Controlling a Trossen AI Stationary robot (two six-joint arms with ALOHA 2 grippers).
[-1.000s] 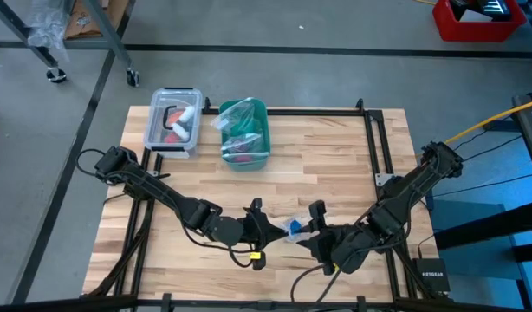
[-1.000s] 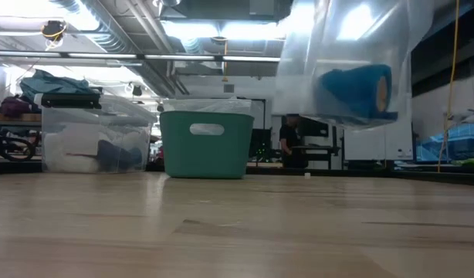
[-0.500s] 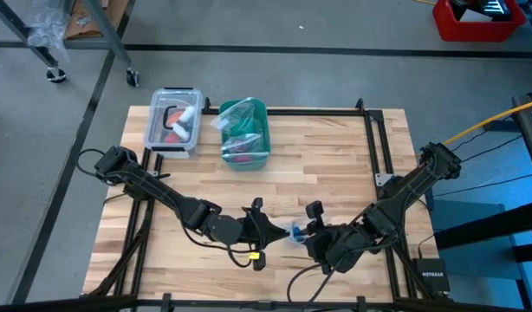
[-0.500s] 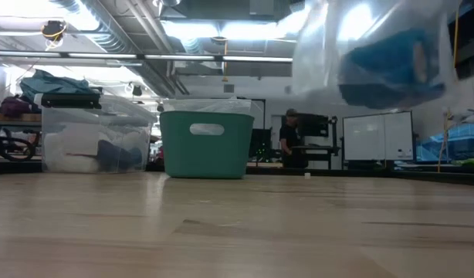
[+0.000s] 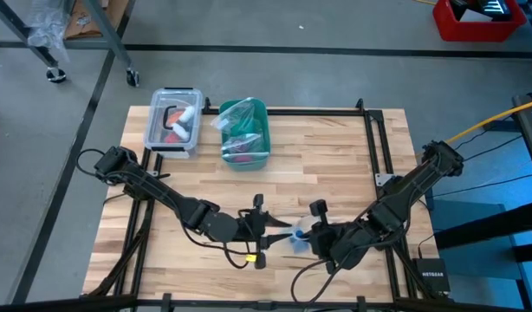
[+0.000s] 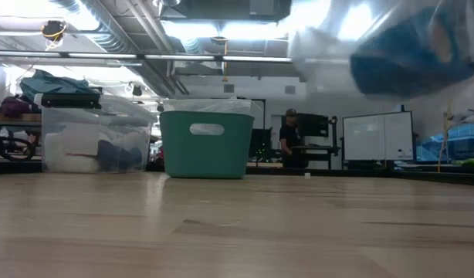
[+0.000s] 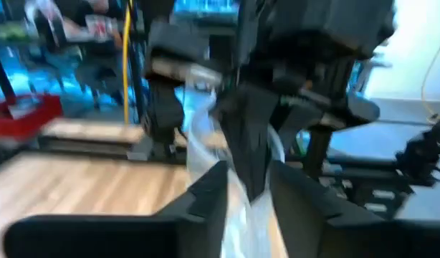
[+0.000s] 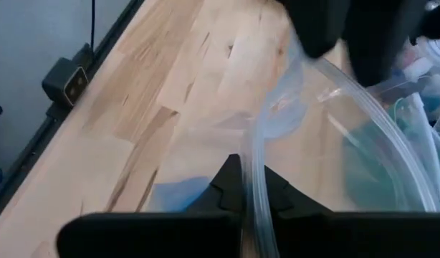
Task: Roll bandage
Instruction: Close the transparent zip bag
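Observation:
The bandage is a bright blue roll (image 6: 411,58) inside a clear plastic bag (image 6: 337,46) that hangs high above the table in the low view. In the high view the roll (image 5: 297,237) shows between my two grippers, near the table's near edge at its middle. My left gripper (image 5: 271,232) and my right gripper (image 5: 309,234) face each other, the right one shut on the bag, the left one opening. In the right wrist view the roll (image 8: 178,193) shows as a blue patch through the plastic. My left gripper has the bag's clear plastic (image 7: 243,195) between its two fingers, coming level from the table's left. The bag is lifted clear of the table. My right gripper pinches a bunched edge of the bag (image 8: 254,161) between its shut fingers, coming tilted downward from the table's right. The plastic runs stretched from it toward the left gripper.
A teal plastic bin (image 5: 245,134) holding bagged items and a clear lidded box (image 5: 173,121) stand at the table's far left. Both also show in the low view, the bin (image 6: 206,144) beside the box (image 6: 94,143). A person stands in the room far behind.
The bag with the blue roll has risen and tipped in the low view and has drifted toward that picture's right. My right gripper has shut on it, and my left gripper has begun to open. In the high view the roll has shifted slightly toward the table's near edge.

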